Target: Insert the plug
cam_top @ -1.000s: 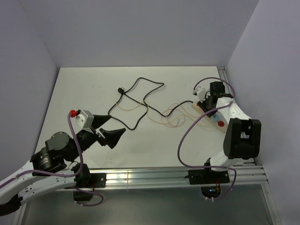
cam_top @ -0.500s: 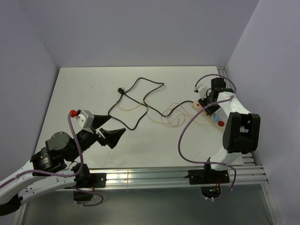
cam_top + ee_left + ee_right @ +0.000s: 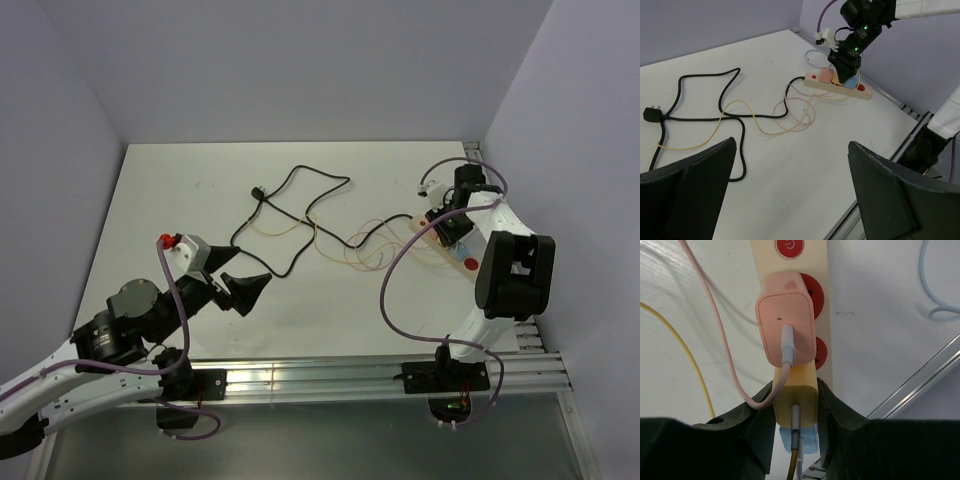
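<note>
A cream power strip [image 3: 462,255] with red sockets lies at the right edge of the table; it also shows in the left wrist view [image 3: 816,83] and the right wrist view [image 3: 821,270]. A pink plug [image 3: 786,330] sits in it. My right gripper [image 3: 796,407] is shut on a yellow plug [image 3: 796,390], held against the strip between the pink plug and a blue plug [image 3: 808,441]. I cannot tell how deep its pins sit. My left gripper [image 3: 791,145] is open and empty, above the table's front left [image 3: 240,287].
A black cable [image 3: 290,215] with a loose black plug [image 3: 258,191] loops across the table's middle. Thin yellow and pink wires [image 3: 365,250] run from there to the strip. An aluminium rail [image 3: 350,378] borders the near edge. Walls enclose the table.
My right gripper has shifted slightly down toward the strip and to the right with the yellow plug in it. My left arm has moved slightly to the right.
</note>
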`<state>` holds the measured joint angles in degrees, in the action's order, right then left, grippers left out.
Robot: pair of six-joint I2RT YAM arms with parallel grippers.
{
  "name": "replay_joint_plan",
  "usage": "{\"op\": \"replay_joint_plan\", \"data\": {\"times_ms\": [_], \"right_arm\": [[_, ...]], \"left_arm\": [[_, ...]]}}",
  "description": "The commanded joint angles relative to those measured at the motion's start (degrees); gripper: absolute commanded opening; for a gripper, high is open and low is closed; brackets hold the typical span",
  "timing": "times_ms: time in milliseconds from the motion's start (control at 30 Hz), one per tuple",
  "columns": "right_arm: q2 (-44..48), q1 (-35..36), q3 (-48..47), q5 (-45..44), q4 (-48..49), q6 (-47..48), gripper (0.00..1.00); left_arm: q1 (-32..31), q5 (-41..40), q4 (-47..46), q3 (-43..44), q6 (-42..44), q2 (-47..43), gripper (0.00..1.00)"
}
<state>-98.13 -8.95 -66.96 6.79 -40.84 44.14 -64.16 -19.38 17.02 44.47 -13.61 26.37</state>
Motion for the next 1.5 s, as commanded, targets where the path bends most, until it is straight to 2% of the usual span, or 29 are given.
{"op": "replay_joint_plan", "data": {"times_ms": [0, 33, 67, 200, 367, 633, 733, 800, 1033, 1100, 1133, 1167, 1267, 1367, 1400, 1433, 1467], "right_arm": [[-8.04, -1.08, 3.59, -13.09, 3.31, -0.11, 0.00], [-8.31, -0.29, 4.29, -19.73, 3.66, -0.19, 0.00], [-8.22, 0.59, 4.73, -21.62, 5.14, -0.54, 0.00], [-9.18, -0.10, 4.47, -23.22, 5.51, -2.83, 0.00], [-15.86, 0.34, -1.50, -31.81, 2.35, -4.41, 0.00], [-20.44, 2.36, -5.90, -35.43, 1.11, -6.08, 0.00], [-16.93, 3.24, -4.85, -31.68, 4.10, -6.34, 0.00], [-14.73, 2.54, -5.98, -26.85, 2.70, -7.22, 0.00], [-14.20, 2.45, -7.75, -21.91, 0.76, -10.12, 0.00], [-12.62, 2.53, -7.14, -22.17, 1.90, -11.17, 0.08], [-11.75, 2.53, -6.52, -22.60, 2.25, -11.53, 0.18], [-10.87, 2.53, -6.17, -22.87, 2.52, -11.45, 0.33], [-4.29, 2.45, -5.73, -22.69, 3.39, -12.32, 0.50], [1.68, 2.45, -6.17, -21.29, 3.31, -13.55, 0.54], [3.19, 2.45, -6.08, -21.55, 3.57, -13.82, 0.60], [4.68, 2.36, -5.90, -21.99, 3.66, -14.08, 0.72], [7.05, 2.36, -5.90, -22.34, 3.66, -14.52, 0.98]], "left_arm": [[0.00, -0.31, -1.37, 0.09, 1.13, 0.70, 0.99], [0.00, -0.22, -1.28, 0.18, 0.95, 0.96, 0.99], [-0.09, -0.40, -1.11, 0.18, 0.95, 0.96, 1.00], [-0.09, -0.31, -1.63, -0.17, 1.12, 0.09, 1.00], [-0.09, 0.22, -1.37, 0.00, 1.13, 1.49, 0.99], [0.00, -0.49, -1.63, 0.00, 1.04, 2.54, 1.00], [0.00, -1.10, -1.11, 0.09, 0.95, 2.81, 0.99], [0.00, -1.28, -1.19, 0.01, 0.86, 2.55, 0.99], [0.00, -1.37, -1.11, -0.08, 0.86, 2.10, 0.99], [0.00, -1.45, -1.11, -0.08, 0.86, 2.19, 0.99], [0.00, -1.37, -1.19, -0.08, 0.86, 2.19, 1.00], [0.00, -1.28, -1.11, -0.17, 0.86, 2.19, 1.00], [0.00, -1.02, -1.28, -0.08, 0.86, 2.37, 0.99], [0.00, -1.10, -1.37, -0.08, 0.86, 2.37, 1.00], [0.00, -0.93, -1.55, -0.17, 0.86, 2.37, 1.00], [0.00, -0.93, -1.46, -0.26, 0.86, 2.46, 0.99], [0.00, -1.01, -1.46, -0.17, 0.95, 2.46, 1.00]]}}
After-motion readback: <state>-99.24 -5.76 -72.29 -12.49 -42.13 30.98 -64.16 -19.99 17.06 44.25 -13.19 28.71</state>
